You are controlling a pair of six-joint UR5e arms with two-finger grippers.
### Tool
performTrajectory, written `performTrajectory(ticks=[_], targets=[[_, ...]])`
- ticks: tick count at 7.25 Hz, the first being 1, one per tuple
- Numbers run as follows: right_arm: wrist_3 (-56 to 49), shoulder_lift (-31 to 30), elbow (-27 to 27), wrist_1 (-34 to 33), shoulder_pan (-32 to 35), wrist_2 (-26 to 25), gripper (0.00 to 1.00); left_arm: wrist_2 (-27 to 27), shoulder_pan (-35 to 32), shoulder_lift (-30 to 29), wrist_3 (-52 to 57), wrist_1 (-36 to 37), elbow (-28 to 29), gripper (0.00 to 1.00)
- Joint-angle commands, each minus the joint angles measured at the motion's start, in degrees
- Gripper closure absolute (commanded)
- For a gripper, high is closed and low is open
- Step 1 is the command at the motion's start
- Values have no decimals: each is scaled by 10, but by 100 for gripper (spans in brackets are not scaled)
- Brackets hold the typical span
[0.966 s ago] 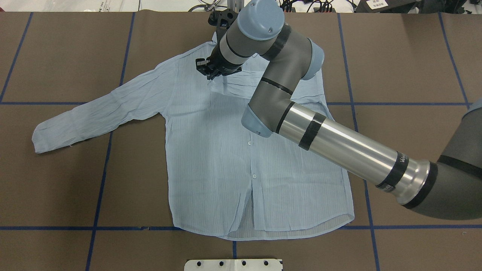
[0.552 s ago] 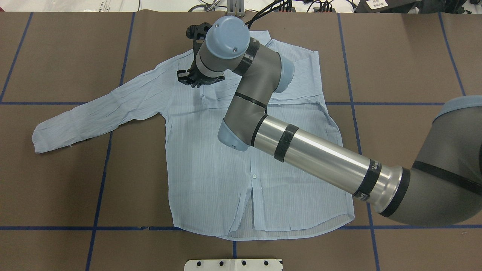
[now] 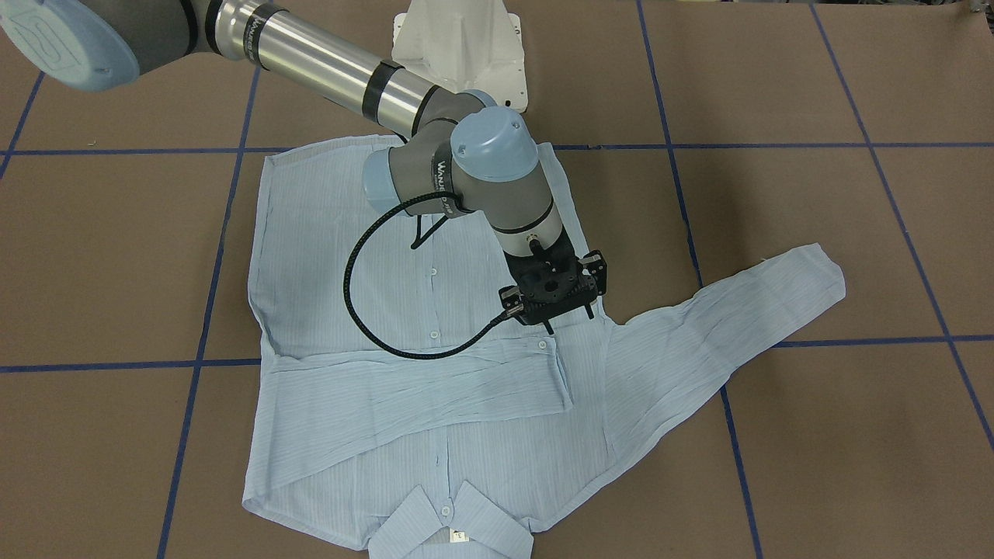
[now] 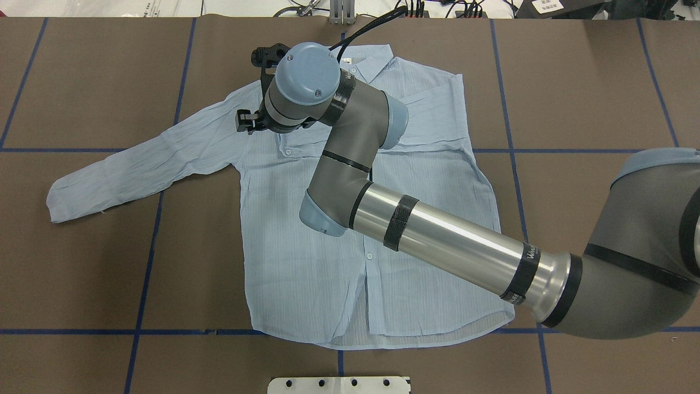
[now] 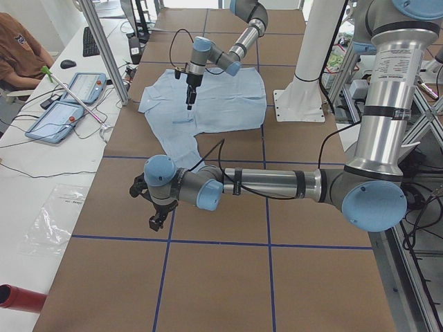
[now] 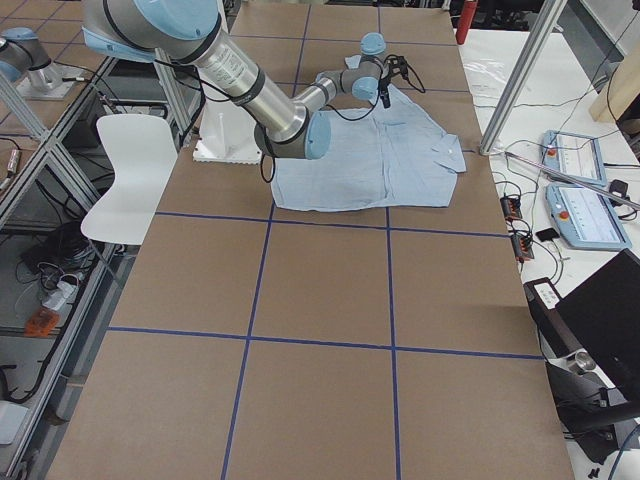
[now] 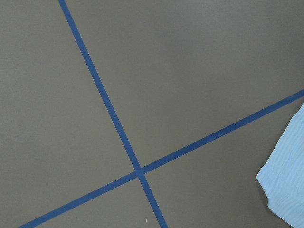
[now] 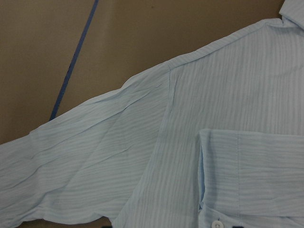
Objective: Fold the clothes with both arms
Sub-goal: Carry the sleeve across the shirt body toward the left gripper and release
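The right gripper [image 3: 567,314] has shifted from the collar [image 4: 377,57] toward the outstretched sleeve [image 4: 136,167], fingers spread, empty. Left gripper [image 5: 154,223]: empty, above the bare table; cannot tell whether open or closed. The shirt [image 4: 295,273] lies flat, collar at the operators' edge. Advised: pinch one layer.

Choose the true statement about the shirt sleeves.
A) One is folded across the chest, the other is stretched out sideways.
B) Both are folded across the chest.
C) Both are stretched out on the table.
A: one sleeve lies across the front of the shirt, while the other sleeve reaches out over the table.
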Motion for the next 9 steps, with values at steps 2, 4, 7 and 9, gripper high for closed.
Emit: performTrajectory(ticks=[2, 4, 7, 9], targets=[[0, -65, 135, -147, 21, 8, 0, 4, 42, 30, -212, -153, -1, 1], [-11, -130, 213, -219, 74, 82, 0, 16, 106, 79, -370, -304, -1, 1], [-133, -200, 317, -347, 110, 92, 0, 107, 223, 103, -566, -412, -2, 1], [-196, -235, 346, -376, 139, 116, 0, 155, 289, 100, -644, -435, -5, 4]])
